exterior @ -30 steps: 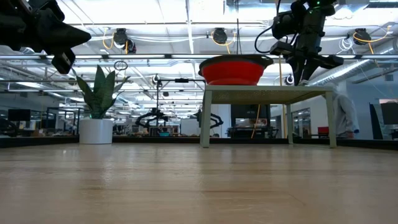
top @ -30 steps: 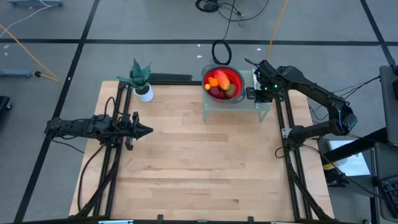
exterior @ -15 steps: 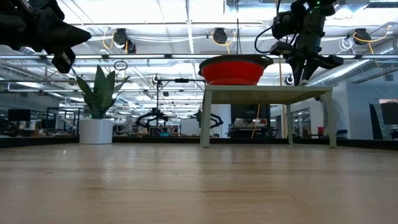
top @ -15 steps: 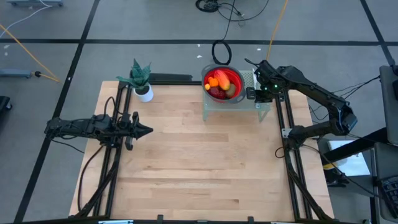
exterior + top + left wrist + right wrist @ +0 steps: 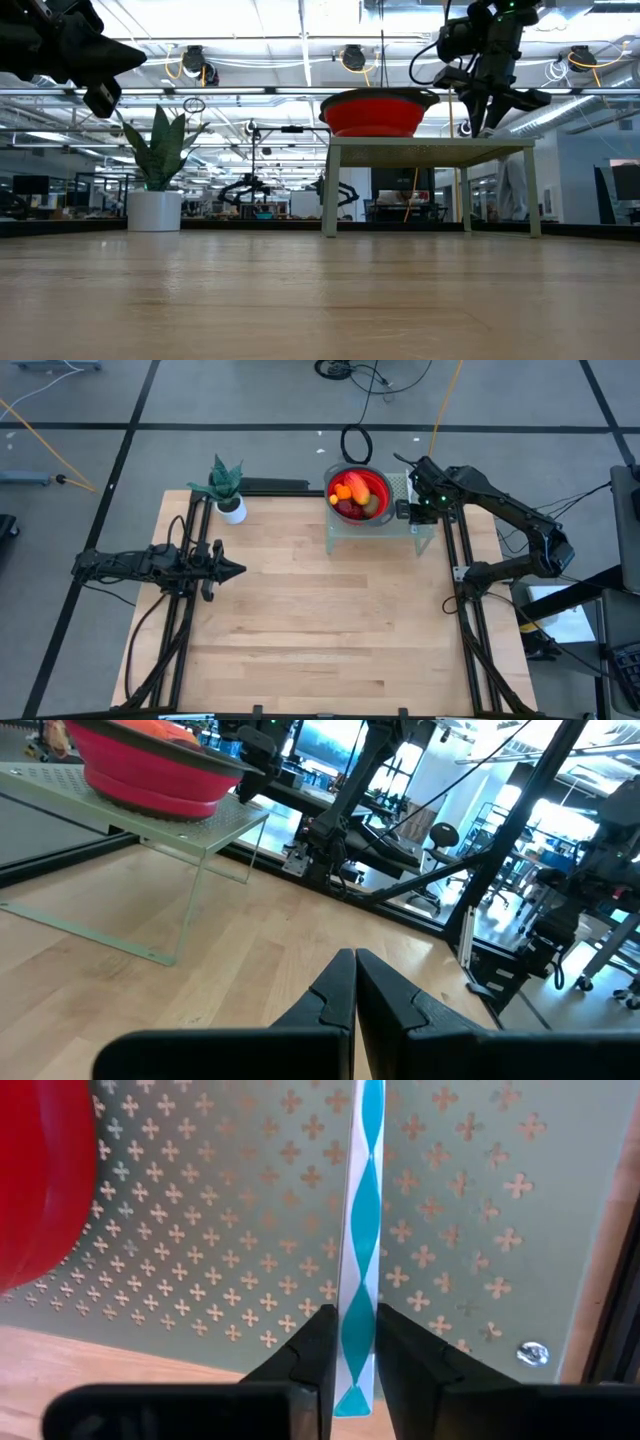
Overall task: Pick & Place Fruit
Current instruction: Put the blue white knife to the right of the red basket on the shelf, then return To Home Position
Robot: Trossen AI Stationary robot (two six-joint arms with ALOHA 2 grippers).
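The fruit [image 5: 352, 495], orange, red and olive pieces, lies heaped in the red bowl [image 5: 372, 484]. The bowl stands on a small pale green perforated stand [image 5: 375, 532] at the table's far right. Beside the bowl, a slim knife [image 5: 360, 1230] with a white and teal pattern lies along the stand's top. My right gripper [image 5: 355, 1320] points steeply down over the stand, shut on the knife's near end. My left gripper [image 5: 238, 570] hangs shut and level over the table's left side, holding nothing. My right gripper has the knife's near end [image 5: 357, 1342] pinched between its two fingers, one on each long edge. The fingers come from above, slanting down, in line with the knife. The rest of the knife stretches away over the stand's top; whether it rests there I cannot tell.
A potted plant [image 5: 228, 490] stands at the table's far left. The stand's thin legs [image 5: 330, 190] raise its top well above the wooden table [image 5: 320, 620]. The bowl's rim [image 5: 40, 1180] is close beside the knife.
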